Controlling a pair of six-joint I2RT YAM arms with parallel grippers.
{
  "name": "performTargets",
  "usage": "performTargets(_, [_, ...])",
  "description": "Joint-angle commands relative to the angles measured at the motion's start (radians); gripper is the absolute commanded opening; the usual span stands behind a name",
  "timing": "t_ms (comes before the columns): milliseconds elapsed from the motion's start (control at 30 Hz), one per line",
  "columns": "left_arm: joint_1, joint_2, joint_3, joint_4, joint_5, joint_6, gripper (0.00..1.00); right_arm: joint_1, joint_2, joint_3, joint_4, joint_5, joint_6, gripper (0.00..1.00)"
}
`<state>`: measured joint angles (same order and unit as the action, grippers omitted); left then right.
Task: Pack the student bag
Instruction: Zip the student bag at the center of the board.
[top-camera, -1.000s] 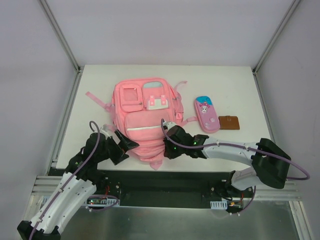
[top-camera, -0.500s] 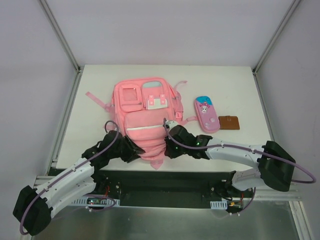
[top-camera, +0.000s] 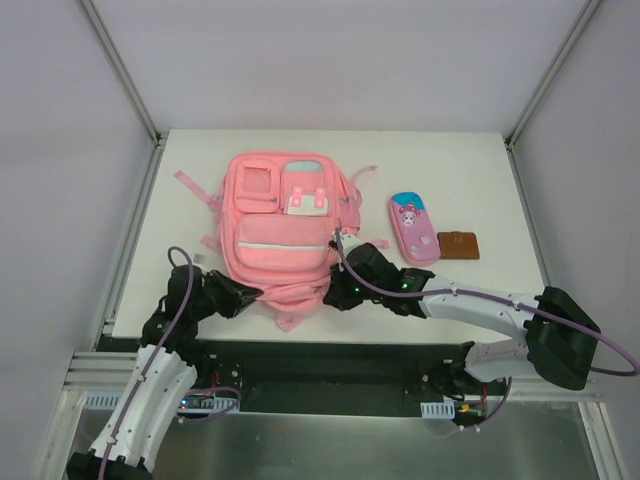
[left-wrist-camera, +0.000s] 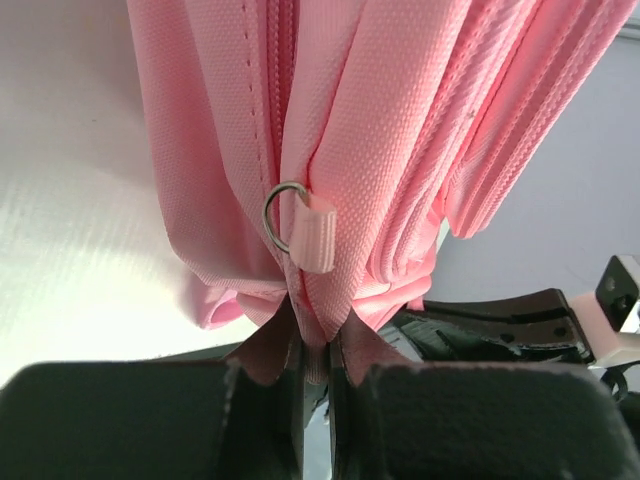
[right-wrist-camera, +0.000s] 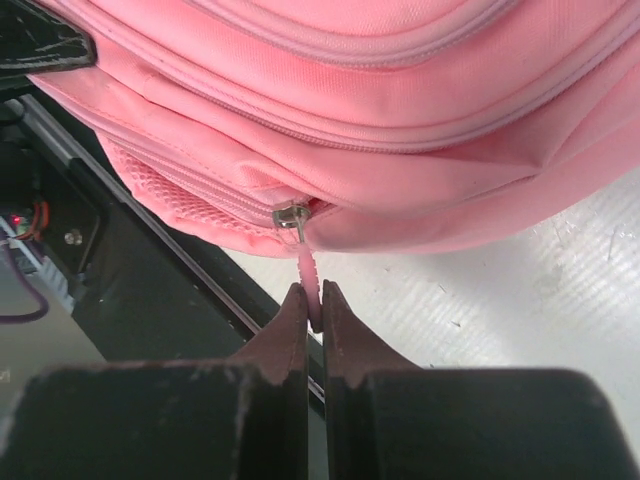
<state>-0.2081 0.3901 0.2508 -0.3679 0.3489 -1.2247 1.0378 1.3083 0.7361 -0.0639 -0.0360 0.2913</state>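
Observation:
The student bag (top-camera: 285, 225), a large pink backpack, lies front up in the middle of the white table (top-camera: 450, 160), its near end bunched into folds. My left gripper (top-camera: 262, 293) is at the bag's near left corner. In the left wrist view it (left-wrist-camera: 315, 345) is shut on a fold of the bag's fabric (left-wrist-camera: 350, 150), just below a metal zip ring with a pink tab (left-wrist-camera: 300, 225). My right gripper (top-camera: 335, 290) is at the near right corner. In the right wrist view it (right-wrist-camera: 313, 305) is shut on the pink zip pull (right-wrist-camera: 308, 270) hanging from a metal slider (right-wrist-camera: 290, 215).
A small pink cartoon-printed pencil case (top-camera: 413, 228) lies to the right of the bag, with a brown wallet (top-camera: 458, 245) beside it. White walls with metal posts enclose the table on three sides. The black table edge (right-wrist-camera: 150, 290) runs on the near side of both grippers.
My left gripper has closed on the bag's near edge. The left arm has folded back and the bag's near end is still bunched up. The right gripper stays shut on the zip pull.

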Motion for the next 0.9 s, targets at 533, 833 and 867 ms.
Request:
performTargets(533, [0.283,0.191,0.292,-0.098,0.018,0.425,0.00,-0.046,-0.047,-0.073,-0.200,0.004,0.011,0.01])
performTargets(833, [0.326,0.230,0.334,-0.069,0.104,0.470,0.00,-0.178,-0.029,-0.118,-0.178,0.071,0.025,0.00])
performTargets(867, [0.329,0.228,0.337,-0.074,0.101,0.472,0.00,-0.195,-0.029,-0.110,-0.177,0.065,0.014,0.01])
